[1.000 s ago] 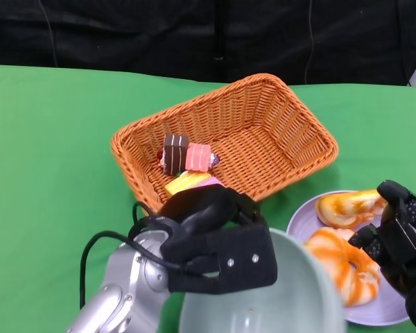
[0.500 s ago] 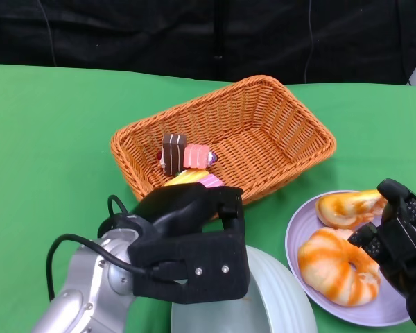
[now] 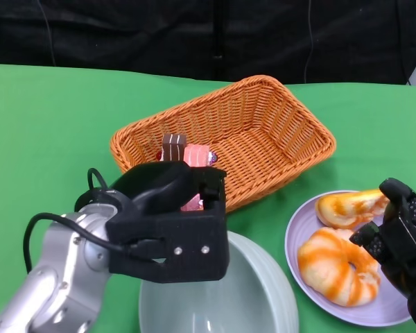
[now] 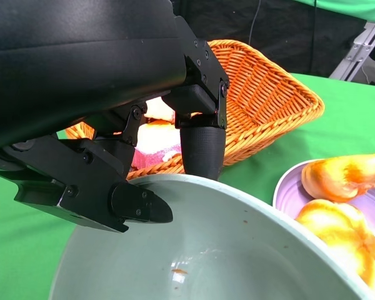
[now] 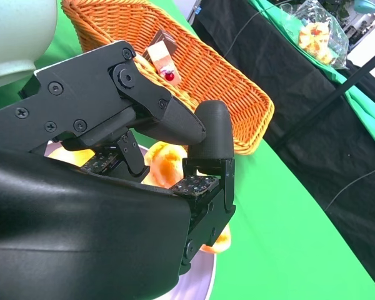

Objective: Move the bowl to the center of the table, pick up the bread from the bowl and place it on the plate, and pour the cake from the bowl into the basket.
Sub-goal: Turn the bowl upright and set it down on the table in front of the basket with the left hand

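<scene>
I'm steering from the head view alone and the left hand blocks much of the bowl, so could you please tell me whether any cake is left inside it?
Observer: In the left wrist view the bowl is empty of cake; only a few small crumbs lie at its bottom.
Operator: Thank you. Is the left hand gripping the rim?
Observer: Yes, the left hand pinches the rim, with one finger inside the bowl and one outside.
Operator: And does the right hand hold anything?
Observer: The right wrist view shows the right hand holding nothing, its fingers apart over the bread on the plate.
</scene>
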Controlling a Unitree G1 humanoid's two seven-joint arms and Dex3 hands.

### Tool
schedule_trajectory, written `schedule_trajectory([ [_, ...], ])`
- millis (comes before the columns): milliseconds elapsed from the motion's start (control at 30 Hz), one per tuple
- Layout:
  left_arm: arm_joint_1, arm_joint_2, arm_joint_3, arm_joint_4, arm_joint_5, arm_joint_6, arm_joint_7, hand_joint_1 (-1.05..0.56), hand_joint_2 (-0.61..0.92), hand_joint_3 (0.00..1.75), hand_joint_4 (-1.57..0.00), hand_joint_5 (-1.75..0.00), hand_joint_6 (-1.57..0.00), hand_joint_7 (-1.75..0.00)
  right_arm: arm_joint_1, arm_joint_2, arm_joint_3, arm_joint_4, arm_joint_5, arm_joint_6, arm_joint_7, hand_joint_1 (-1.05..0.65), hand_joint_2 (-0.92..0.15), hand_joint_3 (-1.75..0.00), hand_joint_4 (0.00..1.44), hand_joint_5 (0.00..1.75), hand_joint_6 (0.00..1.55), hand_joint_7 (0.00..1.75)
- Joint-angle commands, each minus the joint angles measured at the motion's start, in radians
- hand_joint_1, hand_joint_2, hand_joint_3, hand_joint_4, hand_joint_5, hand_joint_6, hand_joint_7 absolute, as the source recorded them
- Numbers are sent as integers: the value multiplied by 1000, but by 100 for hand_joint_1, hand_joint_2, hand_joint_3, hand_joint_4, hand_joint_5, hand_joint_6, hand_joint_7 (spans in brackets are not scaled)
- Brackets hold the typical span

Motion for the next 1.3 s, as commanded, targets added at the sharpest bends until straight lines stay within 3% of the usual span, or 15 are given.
schedule_trajectory([
  [33,38,92,68,-69,3,11,-43,2,82,24,-76,-175,-60,-173,-2,-19,-21,-6,17,6,-12,-9,-80,-92,83,175,64,166],
  [233,59,166,90,-143,36,71,-123,0,88,23,-70,-175,-54,-174,-5,-24,-23,-10,18,16,-28,-9,-80,-91,83,175,65,165],
  [333,68,191,94,-150,48,94,-146,-1,91,18,-69,-175,-57,-165,-3,-29,-21,-14,21,18,-29,-9,-80,-90,83,175,64,164],
  [600,104,221,116,-129,69,78,-118,-1,92,19,-65,-175,-59,-154,-4,-33,-29,-15,40,25,-40,-9,-82,-88,82,175,63,164],
  [933,150,168,145,-18,59,-48,73,0,92,18,-73,-175,-58,-173,0,-40,-32,-13,51,20,-29,-10,-83,-89,82,175,61,165],
  [1067,147,146,144,25,57,-85,120,1,92,21,-76,-175,-59,-175,1,-40,-31,-11,52,16,-28,-10,-85,-87,82,175,58,168],
  [1300,111,82,105,181,118,-207,311,0,91,23,-76,-175,-58,-175,2,-41,-28,-12,50,16,-25,-9,-84,-86,82,175,59,168],
])
